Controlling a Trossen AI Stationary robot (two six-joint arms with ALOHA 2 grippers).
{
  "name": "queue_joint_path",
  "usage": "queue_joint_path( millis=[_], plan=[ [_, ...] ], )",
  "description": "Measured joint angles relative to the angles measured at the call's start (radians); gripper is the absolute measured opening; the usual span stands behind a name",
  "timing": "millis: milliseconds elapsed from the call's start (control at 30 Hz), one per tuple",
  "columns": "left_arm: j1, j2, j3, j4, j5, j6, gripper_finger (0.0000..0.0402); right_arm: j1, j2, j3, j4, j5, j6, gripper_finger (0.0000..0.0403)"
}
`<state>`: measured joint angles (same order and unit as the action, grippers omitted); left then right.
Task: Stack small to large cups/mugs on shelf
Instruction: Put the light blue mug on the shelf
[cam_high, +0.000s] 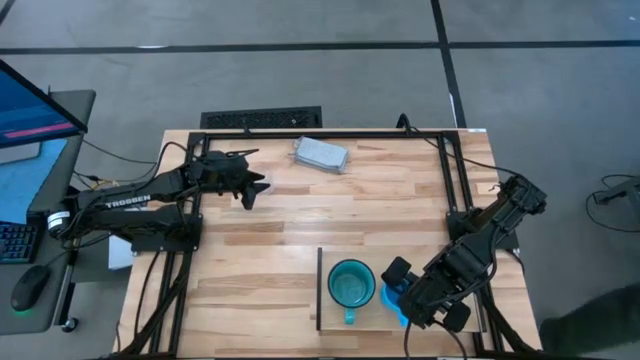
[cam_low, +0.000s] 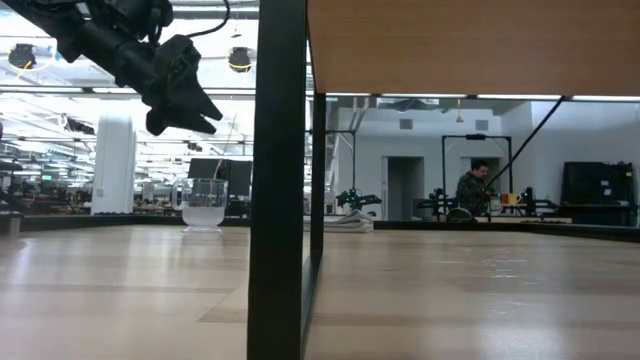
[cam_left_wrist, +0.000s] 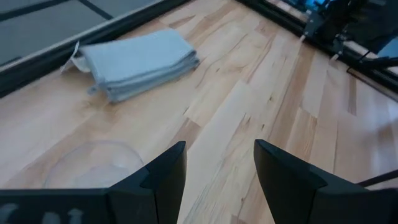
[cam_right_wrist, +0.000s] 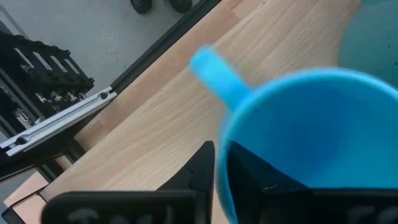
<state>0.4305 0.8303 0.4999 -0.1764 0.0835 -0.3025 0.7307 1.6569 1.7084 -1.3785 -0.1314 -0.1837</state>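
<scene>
Clear glassy cup (cam_low: 204, 204), matt wood tabletop (cam_high: 300, 215), cloth pad (cam_left_wrist: 134, 61).

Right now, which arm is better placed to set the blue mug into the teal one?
The right. Its claw is shut on the blue mug, beside the teal mug on the shelf. The left claw hangs open above the clear cup, far across the table.

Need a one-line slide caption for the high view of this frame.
Right gripper holds the blue mug beside the teal mug on the shelf; left gripper hovers open.
</scene>
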Motion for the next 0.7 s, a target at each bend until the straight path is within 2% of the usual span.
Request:
queue_joint_path(
  millis=[400, 700],
  plan=[
    [0.000, 0.000, 0.000, -0.016, 0.000, -0.017, 0.0179, 0.000, 0.000, 0.000, -0.001, 0.000, 0.000, 0.0138],
    [0.000, 0.000, 0.000, -0.017, 0.000, -0.024, 0.0179, 0.000, 0.000, 0.000, -0.001, -0.002, 0.127, 0.0143]
  ],
)
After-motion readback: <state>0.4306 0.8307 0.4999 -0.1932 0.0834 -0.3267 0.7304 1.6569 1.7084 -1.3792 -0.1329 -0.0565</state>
